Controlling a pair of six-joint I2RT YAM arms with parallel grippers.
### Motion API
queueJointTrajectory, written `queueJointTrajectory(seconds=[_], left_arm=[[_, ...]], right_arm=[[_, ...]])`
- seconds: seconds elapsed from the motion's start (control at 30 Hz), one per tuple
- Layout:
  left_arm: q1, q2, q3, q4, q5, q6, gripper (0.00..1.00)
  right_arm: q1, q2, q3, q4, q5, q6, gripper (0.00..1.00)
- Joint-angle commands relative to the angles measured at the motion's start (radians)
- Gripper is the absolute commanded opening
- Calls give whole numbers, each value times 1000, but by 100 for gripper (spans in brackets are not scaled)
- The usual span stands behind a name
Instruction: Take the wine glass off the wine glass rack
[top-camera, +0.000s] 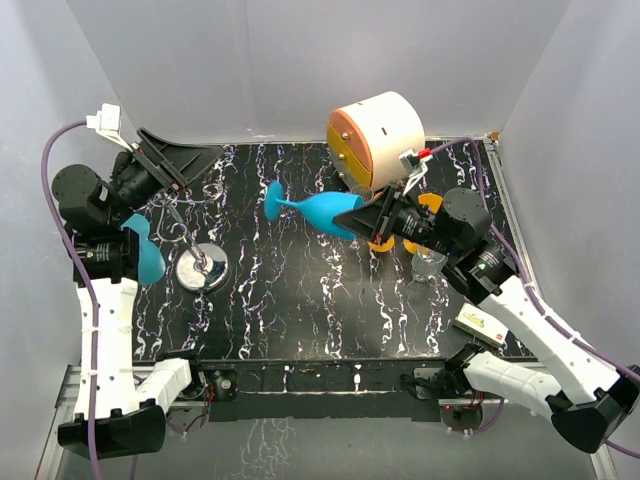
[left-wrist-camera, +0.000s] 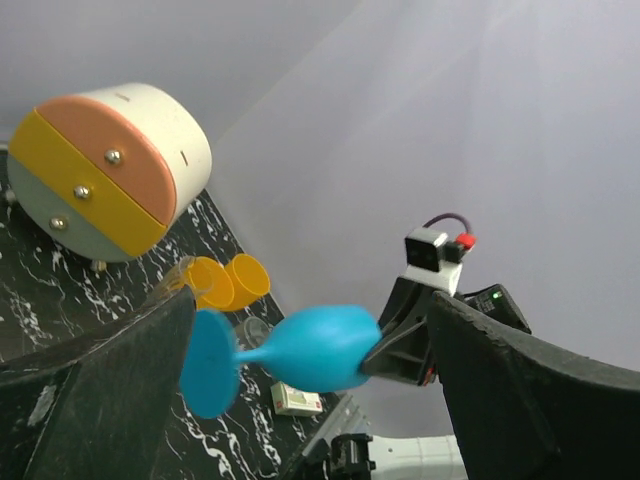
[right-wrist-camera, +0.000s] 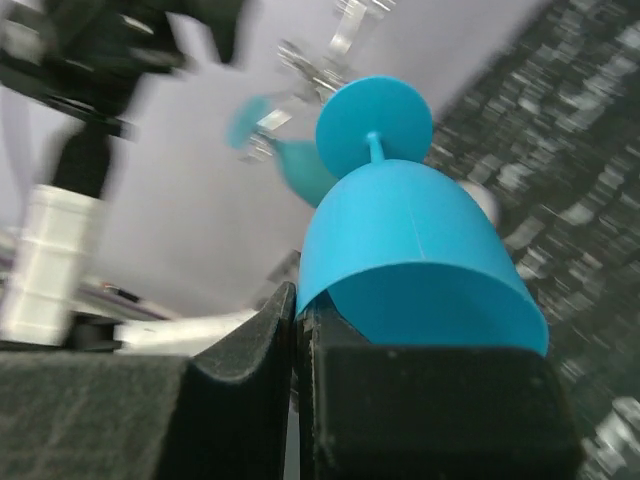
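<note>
My right gripper (top-camera: 372, 216) is shut on the rim of a blue wine glass (top-camera: 325, 210) and holds it on its side above the table, foot pointing left. In the right wrist view the rim is pinched between my fingers (right-wrist-camera: 250, 350), with the bowl (right-wrist-camera: 410, 250) and foot beyond. The chrome wine glass rack (top-camera: 203, 268) stands at the left on its round disc base, apart from the held glass. A second blue glass (top-camera: 147, 252) hangs on it. My left gripper (top-camera: 190, 168) is open and empty behind the rack. Its view shows the held glass (left-wrist-camera: 315, 348) between its fingers, farther off.
A round white-and-orange drawer cabinet (top-camera: 378, 135) stands at the back centre. Orange cups (top-camera: 428, 205) and a clear glass (top-camera: 430, 266) sit under my right arm. A small box (top-camera: 480, 322) lies at the front right. White walls close in the black marbled table (top-camera: 300, 300).
</note>
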Motion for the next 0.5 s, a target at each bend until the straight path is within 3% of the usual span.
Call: queueJointTrajectory(seconds=[0.0,0.1,0.2,0.3,0.47], left_arm=[[1,3,126,-130,-33,119,99],[1,17,193,-221,-78,189,99],[2,28,256,-320,-126,266,99],[1,30,289,-375,-161,312,99],[-3,20,316,-435,-200,359,99]], right_arm=[[-4,-43,75,-578,151,-398,0],[-4,-38,115,-808,164,-524,0],[-4,18,169,-1020,207,-546,0],[-4,125,239,-1183,391,-492,0],[-4,260,306,-1245,567,-469,0]])
